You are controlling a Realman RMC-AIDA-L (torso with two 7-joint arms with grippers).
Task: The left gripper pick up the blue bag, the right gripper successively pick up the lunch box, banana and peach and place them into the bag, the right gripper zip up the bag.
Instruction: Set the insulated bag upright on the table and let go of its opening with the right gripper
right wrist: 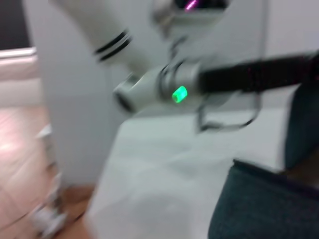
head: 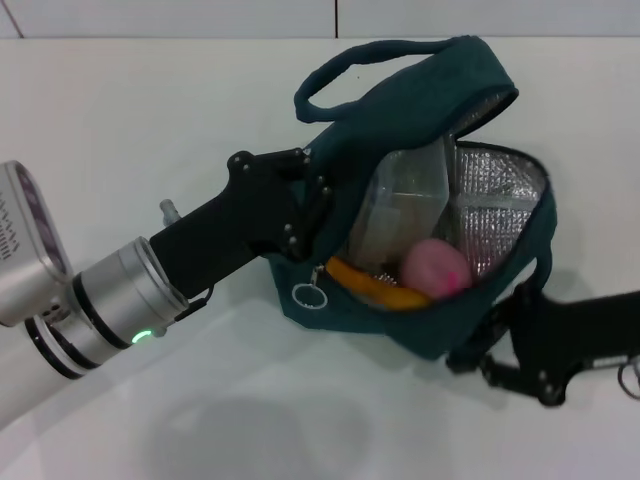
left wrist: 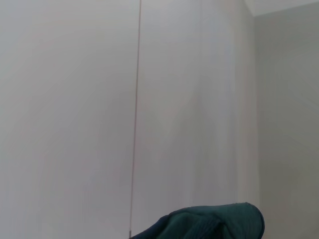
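Note:
The blue bag [head: 420,100] is standing on the white table with its mouth open and its silver lining showing. My left gripper [head: 305,205] is shut on the bag's left side wall. Inside the bag, the clear lunch box [head: 400,205] stands on edge. The banana [head: 375,287] and the pink peach [head: 437,268] lie in front of it. The zipper's ring pull [head: 309,295] hangs at the bag's front left corner. My right gripper [head: 490,350] is at the bag's lower right corner, against the fabric. Bag fabric also shows in the left wrist view [left wrist: 214,221] and the right wrist view [right wrist: 259,204].
The white table [head: 120,120] runs all around the bag, with a wall seam at the back. In the right wrist view the left arm's silver wrist with its green light [right wrist: 180,93] shows beyond the bag.

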